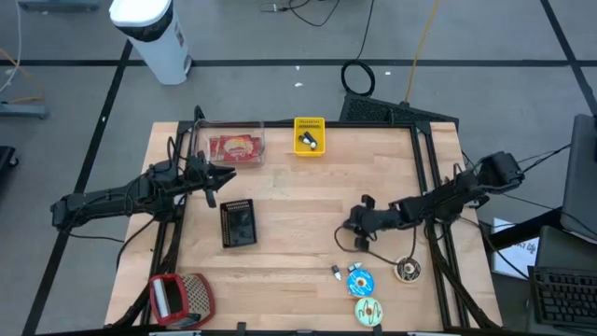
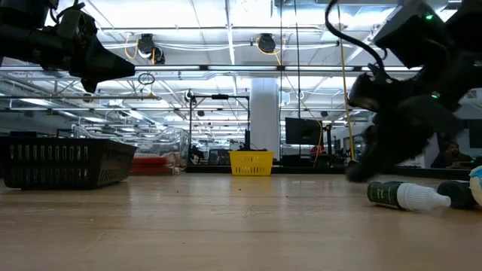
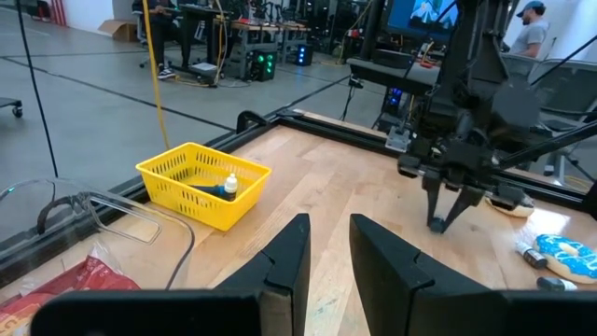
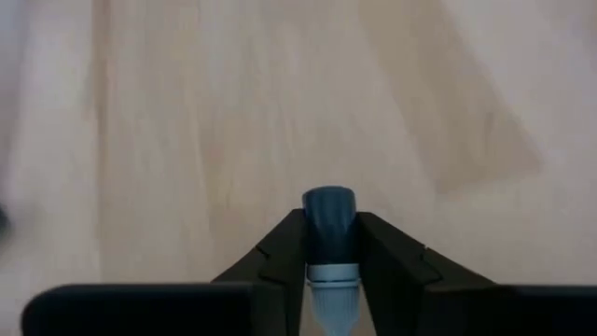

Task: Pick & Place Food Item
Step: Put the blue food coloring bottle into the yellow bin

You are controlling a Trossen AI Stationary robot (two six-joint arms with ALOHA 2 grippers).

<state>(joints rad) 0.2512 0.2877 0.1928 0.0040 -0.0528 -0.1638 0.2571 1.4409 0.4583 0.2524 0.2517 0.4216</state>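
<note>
Pale wooden desk (image 1: 298,215) in a bright workshop; right gripper (image 4: 328,245) jaws clamped on a small dark-capped bottle (image 4: 328,224); left gripper (image 3: 328,245) jaws slightly apart, empty.

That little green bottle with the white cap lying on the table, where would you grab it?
Grip the green bottle across its body, coming straight down. It lies on its side on the table, so both round flanks are free; the white cap end narrows and might slip.
</note>
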